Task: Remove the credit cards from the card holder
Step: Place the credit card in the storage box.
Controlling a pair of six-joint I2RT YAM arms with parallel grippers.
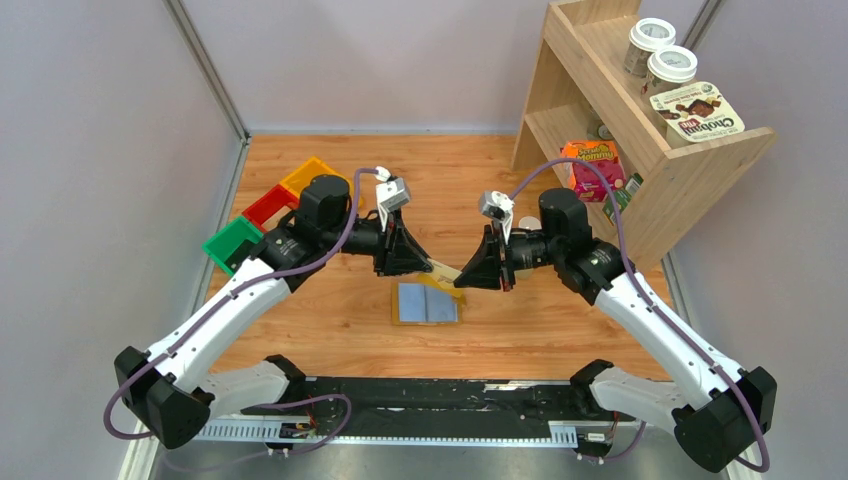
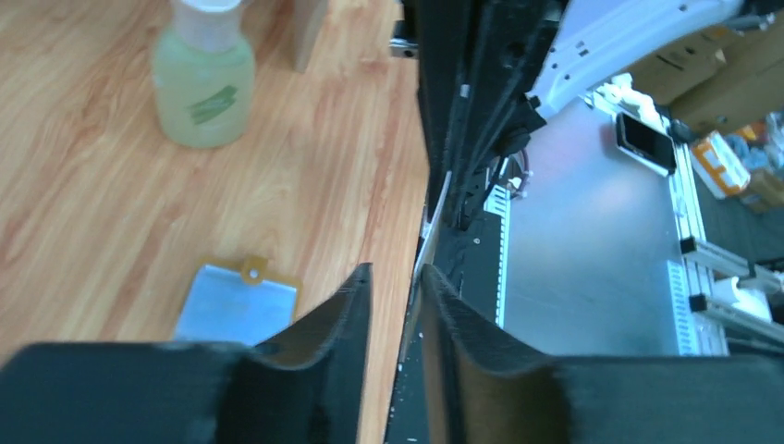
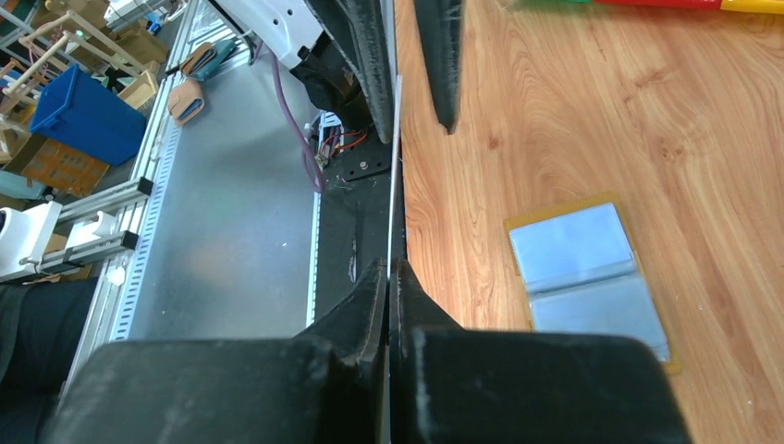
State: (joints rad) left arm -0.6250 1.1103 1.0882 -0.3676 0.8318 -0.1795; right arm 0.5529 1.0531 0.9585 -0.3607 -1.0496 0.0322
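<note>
The mustard-yellow card holder (image 1: 428, 302) lies open and flat on the wooden table, with pale blue-grey cards showing in both halves (image 3: 587, 277); its snap tab (image 2: 251, 271) points away from it. Above it my right gripper (image 3: 390, 266) is shut on a thin credit card (image 3: 396, 166), seen edge-on. The card reaches across to my left gripper (image 2: 398, 273), whose jaws stand a little apart around its far end (image 2: 430, 231); the card lies against one finger, with a gap to the other. In the top view both grippers (image 1: 425, 262) (image 1: 470, 275) meet over the holder's far edge.
Green (image 1: 232, 243), red (image 1: 268, 205) and yellow (image 1: 310, 175) bins stand at the table's left. A wooden shelf (image 1: 690, 170) with cups and packets stands at the back right, with an orange box (image 1: 592, 165) on its lower level. A pale green bottle (image 2: 203, 83) stands on the table.
</note>
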